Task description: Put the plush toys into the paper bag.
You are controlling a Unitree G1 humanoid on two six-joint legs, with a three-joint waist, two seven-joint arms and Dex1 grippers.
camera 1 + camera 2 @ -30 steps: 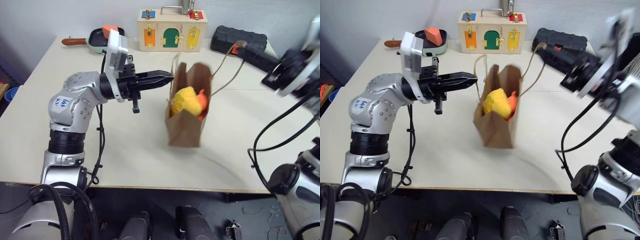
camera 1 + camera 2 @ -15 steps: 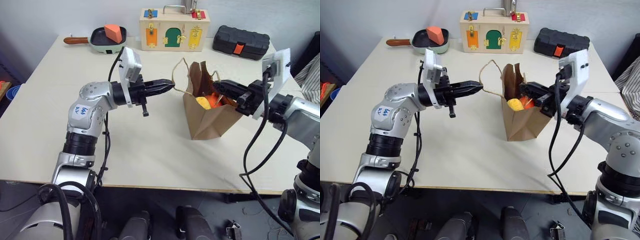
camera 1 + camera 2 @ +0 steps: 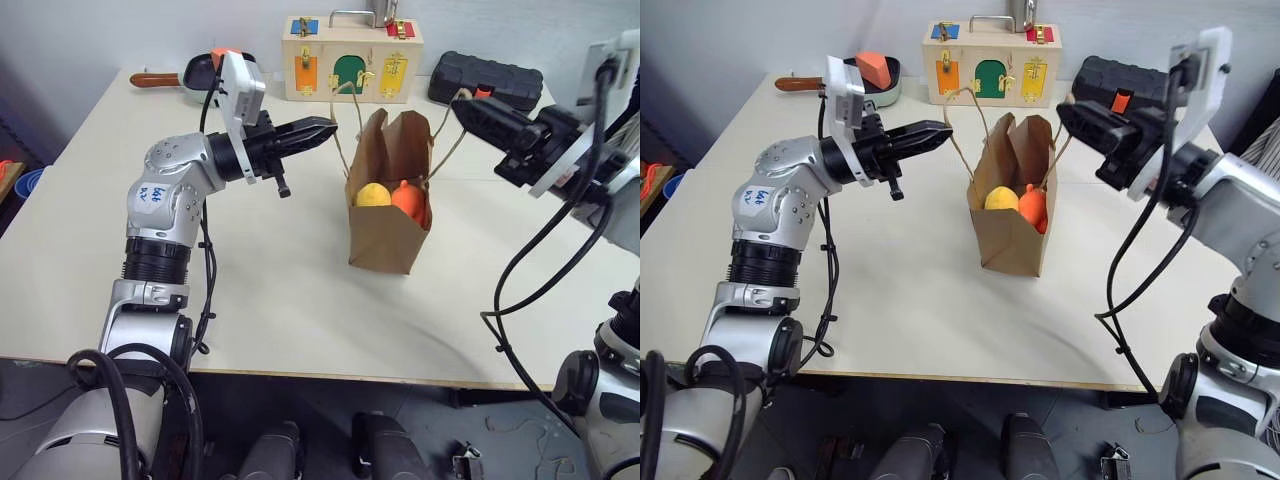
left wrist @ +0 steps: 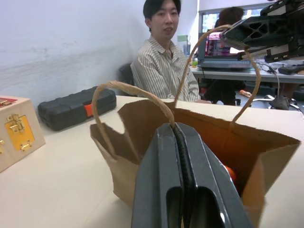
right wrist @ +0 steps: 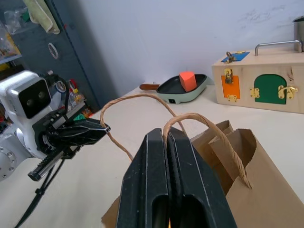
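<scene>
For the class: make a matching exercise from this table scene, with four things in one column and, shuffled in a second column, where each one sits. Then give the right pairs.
Things:
1. yellow plush toy
2. orange wedge block
3. black case
4. wooden latch box

Places:
A. in the green pan at the table's far left
B. at the table's far edge, straight behind the paper bag
C. inside the paper bag, beside the orange plush toy
D. at the table's far right, behind the right tool

Pairs: 1-C, 2-A, 3-D, 4-B
</scene>
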